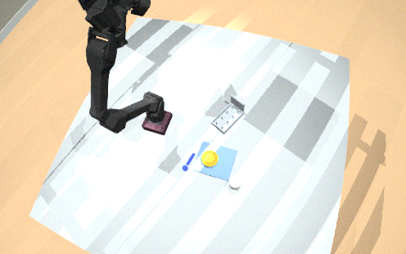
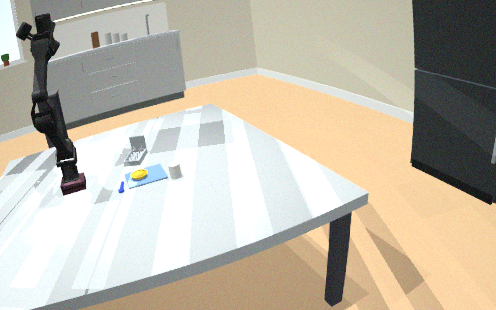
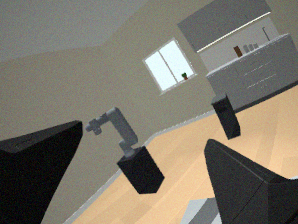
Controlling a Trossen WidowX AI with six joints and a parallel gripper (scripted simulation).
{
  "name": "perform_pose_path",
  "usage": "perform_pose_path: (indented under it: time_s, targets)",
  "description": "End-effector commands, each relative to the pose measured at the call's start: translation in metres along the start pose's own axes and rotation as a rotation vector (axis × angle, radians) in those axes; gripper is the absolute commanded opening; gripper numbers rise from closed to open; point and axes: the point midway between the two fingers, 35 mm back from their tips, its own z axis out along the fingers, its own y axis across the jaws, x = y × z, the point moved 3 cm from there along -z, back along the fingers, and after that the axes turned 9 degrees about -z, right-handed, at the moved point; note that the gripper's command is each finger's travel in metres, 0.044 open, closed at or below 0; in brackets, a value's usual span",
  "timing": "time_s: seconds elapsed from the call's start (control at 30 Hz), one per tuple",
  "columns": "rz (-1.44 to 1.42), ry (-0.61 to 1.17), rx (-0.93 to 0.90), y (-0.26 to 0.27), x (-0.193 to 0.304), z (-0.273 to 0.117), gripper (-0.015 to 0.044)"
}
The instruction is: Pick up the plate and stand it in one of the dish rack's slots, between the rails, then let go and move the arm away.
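Your black jaws are open, nothing between them, raised well above the white-and-grey table [image 2: 223,220]. Round yellow plate [image 1: 209,158] [image 2: 139,174] lies on the flat blue mat [image 1: 224,165] [image 2: 154,176], near the grey dish rack [image 1: 224,131] [image 2: 134,163].

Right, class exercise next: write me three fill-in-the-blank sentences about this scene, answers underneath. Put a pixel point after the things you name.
1. The yellow plate [image 1: 209,158] [image 2: 139,174] lies on a flat mat coloured ____.
2. The slim spoon-like thing [image 1: 189,161] [image 2: 121,187] beside the mat is coloured ____.
3. Between its fingers, the gripper [image 3: 145,137] holds ____.

Missing words: blue; blue; nothing.
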Motion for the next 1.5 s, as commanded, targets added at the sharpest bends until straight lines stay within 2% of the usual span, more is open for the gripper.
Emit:
perform_pose_path:
  time_s: [0.0,0.37,0.7,1.07,1.47]
  targets:
    - [-0.02,0.007,0.114,-0.028,0.002,0.016,0.04]
    - [-0.079,0.046,0.485,-0.128,0.006,0.039,0.04]
    - [-0.092,0.113,0.818,-0.225,0.01,0.02,0.04]
    - [-0.043,0.225,1.168,-0.32,0.022,-0.044,0.04]
    - [0.133,0.36,1.501,-0.388,0.056,-0.157,0.04]
